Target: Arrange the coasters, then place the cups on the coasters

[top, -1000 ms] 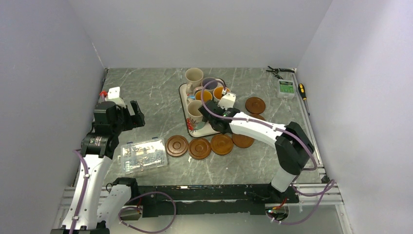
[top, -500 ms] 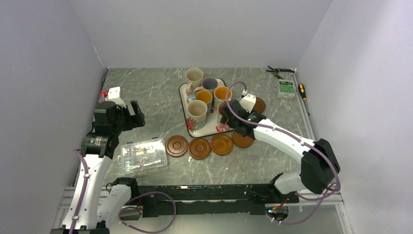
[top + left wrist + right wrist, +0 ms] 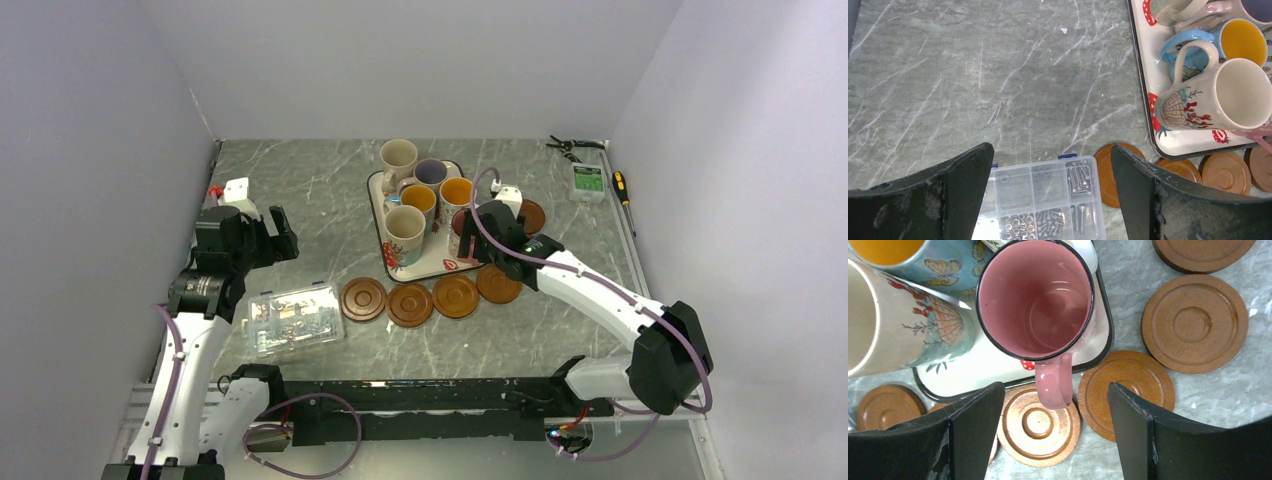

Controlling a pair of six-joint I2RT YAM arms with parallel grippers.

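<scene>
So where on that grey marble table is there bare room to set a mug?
Free: left of the white strawberry-print tray, beyond the clear plastic screw box; also in front of the round brown wooden coasters. Crowded: the tray itself.

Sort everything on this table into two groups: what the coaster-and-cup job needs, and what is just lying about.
Belongs to the job:
- wooden coasters
- handled mugs, including the pink mug

Just lying about:
- strawberry-print tray holding mugs
- clear box of screws
- pliers
- screwdriver
- small green-labelled device
</scene>
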